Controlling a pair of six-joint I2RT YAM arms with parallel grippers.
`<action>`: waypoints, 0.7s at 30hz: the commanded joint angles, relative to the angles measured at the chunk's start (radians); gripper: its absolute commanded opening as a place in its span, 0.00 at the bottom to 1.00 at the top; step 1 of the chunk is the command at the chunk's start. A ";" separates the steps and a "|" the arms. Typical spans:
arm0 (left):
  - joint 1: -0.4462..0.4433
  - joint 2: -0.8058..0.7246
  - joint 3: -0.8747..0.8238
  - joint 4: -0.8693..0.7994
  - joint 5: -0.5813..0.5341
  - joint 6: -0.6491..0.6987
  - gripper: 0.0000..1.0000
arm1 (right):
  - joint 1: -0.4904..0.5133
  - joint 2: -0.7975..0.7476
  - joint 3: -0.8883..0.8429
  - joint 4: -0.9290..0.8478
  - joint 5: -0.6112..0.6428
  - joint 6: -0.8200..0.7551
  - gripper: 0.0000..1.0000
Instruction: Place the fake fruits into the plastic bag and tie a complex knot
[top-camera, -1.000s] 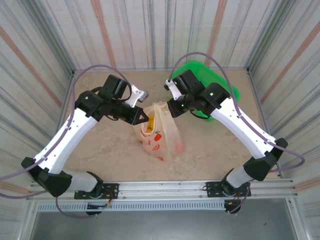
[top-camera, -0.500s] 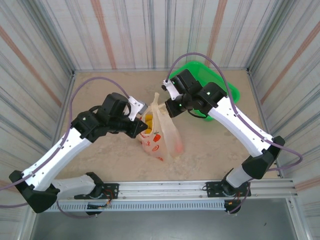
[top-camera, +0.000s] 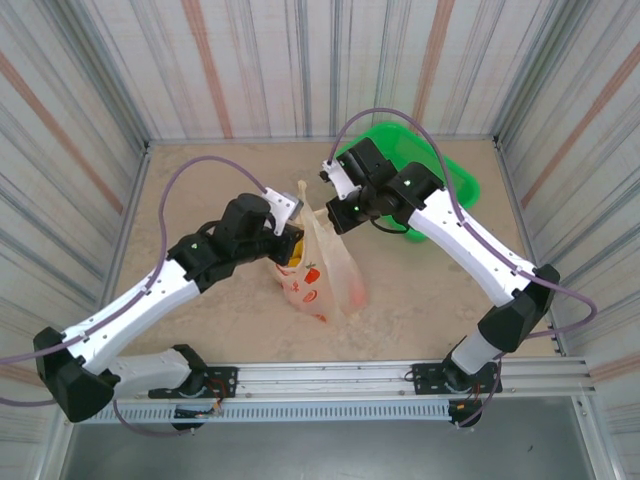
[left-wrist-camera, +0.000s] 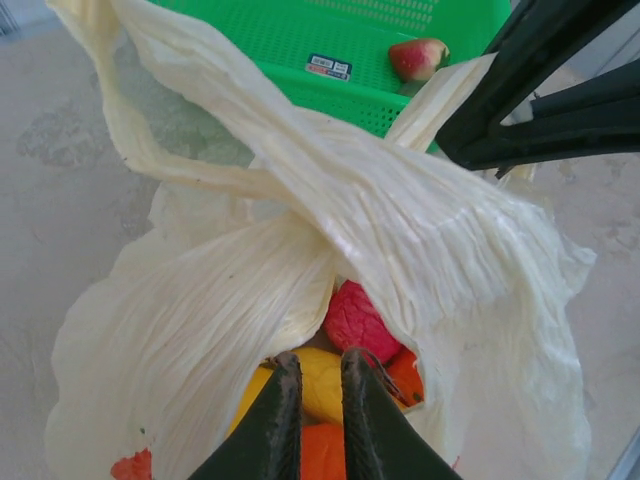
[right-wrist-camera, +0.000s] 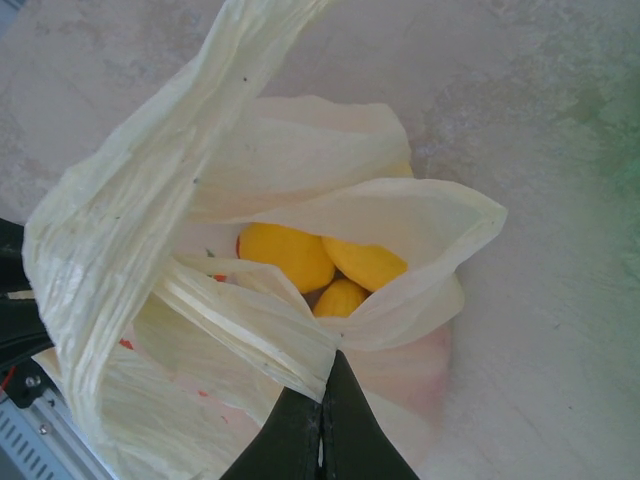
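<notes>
Your left gripper, as it was a second ago, is at the mouth of the plastic bag at mid-table. Its jaws are nearly together, and you cannot tell whether they pinch film. Inside lie the fake fruits: glossy yellow, orange and one dimpled red. The bag is thin, cream and crinkled, and its handles cross in pleated bands. Beyond, your right gripper is clenched on a gathered handle. Loading appears to be giving way to tying, though one apple lies in the perforated green basket farthest off.
</notes>
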 joint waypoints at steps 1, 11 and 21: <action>-0.011 -0.074 -0.033 0.069 -0.030 0.035 0.18 | -0.015 -0.011 -0.011 0.003 -0.024 -0.007 0.00; -0.011 -0.213 -0.018 -0.028 0.160 -0.059 0.45 | -0.047 -0.101 -0.041 0.076 -0.241 0.107 0.00; -0.050 -0.040 0.006 0.109 0.136 -0.218 0.67 | -0.042 -0.079 -0.046 0.061 -0.253 0.112 0.00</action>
